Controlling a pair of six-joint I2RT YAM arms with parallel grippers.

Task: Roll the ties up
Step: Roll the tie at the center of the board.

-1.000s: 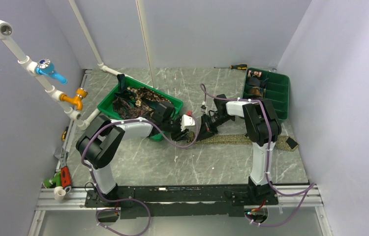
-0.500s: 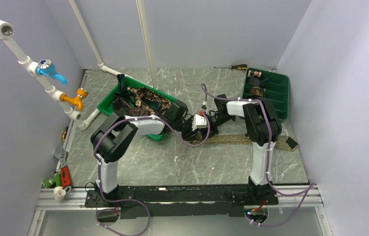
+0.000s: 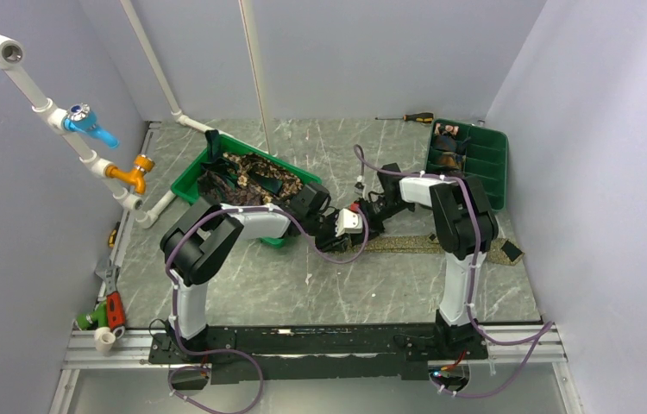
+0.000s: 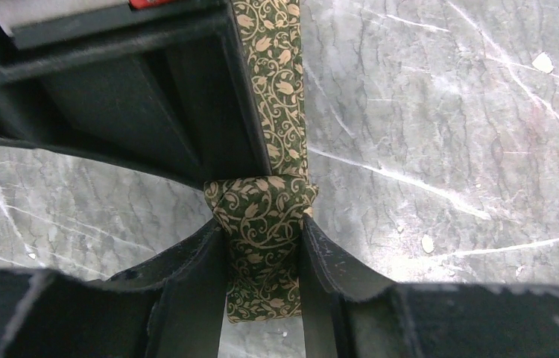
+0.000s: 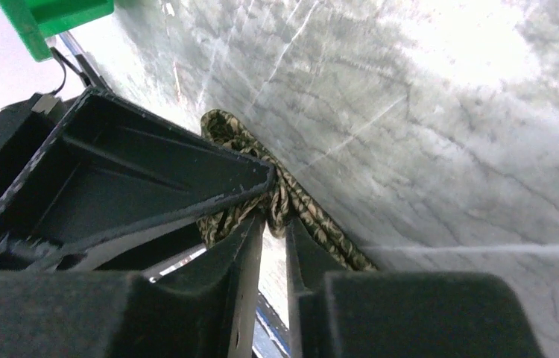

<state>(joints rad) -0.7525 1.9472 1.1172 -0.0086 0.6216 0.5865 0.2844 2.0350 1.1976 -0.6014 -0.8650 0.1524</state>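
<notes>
Starting the roll: the tie has its folded end pinched between your left fingers at mid-tabletop. Its strip runs right along the surface. Your right fingers stand at a narrow gap against the fabric just beside the fold; cannot tell whether they grip. Judgement: turn the left wrist so the strip wraps squarely over the fold, edges aligned. Have the right fingers feed the strip flat under light tension, no twist. Slack here would likely give a loose, skewed coil.
</notes>
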